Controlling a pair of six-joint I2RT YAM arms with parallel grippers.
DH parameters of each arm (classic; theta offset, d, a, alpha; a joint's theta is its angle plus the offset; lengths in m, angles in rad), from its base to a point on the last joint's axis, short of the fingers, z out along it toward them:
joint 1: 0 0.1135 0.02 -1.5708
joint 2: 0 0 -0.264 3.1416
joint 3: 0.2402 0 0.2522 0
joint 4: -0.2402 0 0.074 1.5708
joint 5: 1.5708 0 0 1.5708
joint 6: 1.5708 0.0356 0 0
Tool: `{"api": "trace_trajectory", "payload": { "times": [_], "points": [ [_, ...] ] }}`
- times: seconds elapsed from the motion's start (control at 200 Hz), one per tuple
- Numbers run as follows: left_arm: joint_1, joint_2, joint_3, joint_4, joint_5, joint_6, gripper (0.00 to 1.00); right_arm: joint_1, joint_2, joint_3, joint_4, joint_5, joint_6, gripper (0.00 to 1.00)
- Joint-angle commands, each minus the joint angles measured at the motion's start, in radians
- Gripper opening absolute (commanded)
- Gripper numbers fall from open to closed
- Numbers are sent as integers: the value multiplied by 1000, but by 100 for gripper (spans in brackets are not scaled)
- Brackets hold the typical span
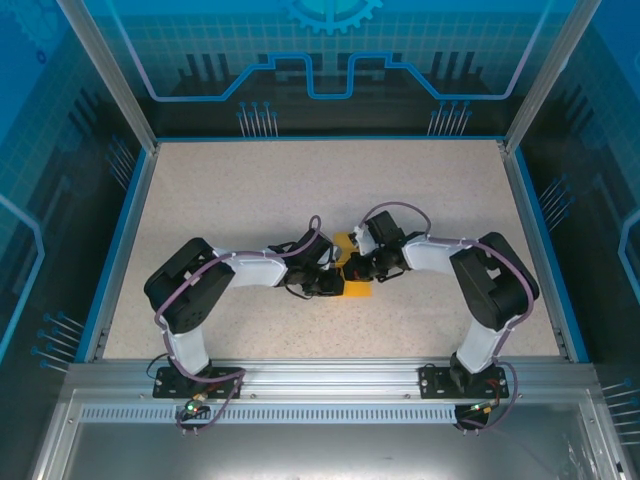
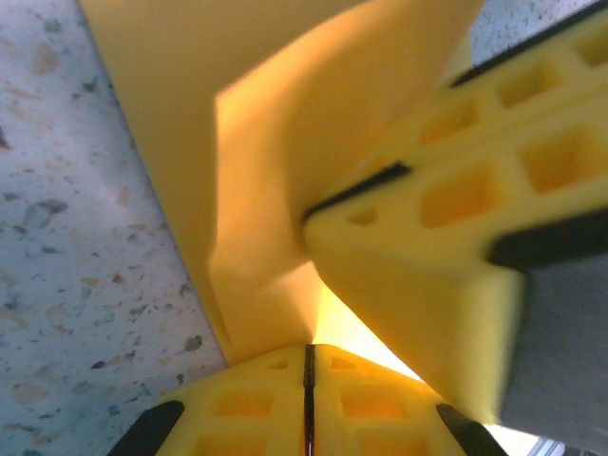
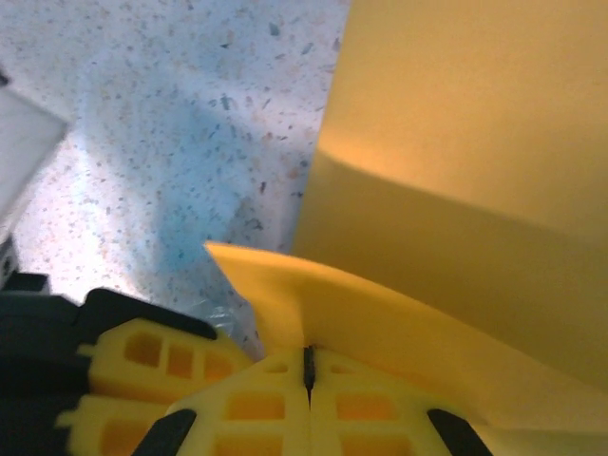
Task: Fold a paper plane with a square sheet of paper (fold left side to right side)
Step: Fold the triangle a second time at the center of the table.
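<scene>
Square sheet of paper (image 1: 358,291) sits mid-table, partly folded, with one flap lifted and bowed between the arms. I see the left gripper (image 2: 309,356) and right gripper (image 3: 309,366) each clenched on it, close together. If I pull unevenly, I risk a tear or a crooked crease.

Robotics laboratory test cell. A speckled beige table (image 1: 250,190) with a blue rim (image 1: 122,240) stands inside a frame of aluminium posts (image 1: 107,75). Translucent blue panels (image 1: 40,150) printed with circuit traces and a gear emblem (image 1: 332,12) enclose it at 9, 12 and 3 o'clock. Two white-and-black arms with cables looped along them, the left arm (image 1: 255,268) and the right arm (image 1: 440,255), are bolted to a slotted metal rail (image 1: 330,378) at 6 o'clock.
</scene>
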Motion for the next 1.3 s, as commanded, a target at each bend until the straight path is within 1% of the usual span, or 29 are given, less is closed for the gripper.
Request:
{"api": "trace_trajectory", "payload": {
  "times": [0.0,0.255,0.4,1.296],
  "points": [
    [7,35,-25,-56,-18,-18,9,22,41,26,-44,36,-32,4],
    [8,49,-23,-60,-16,-24,9,-10,52,20,-66,82,-71,4],
    [12,55,-24,-61,-15,-26,9,-39,46,18,-65,83,-93,4],
    [18,63,-28,-54,-7,-27,8,-216,26,45,-95,23,-178,5]
  ]
}}
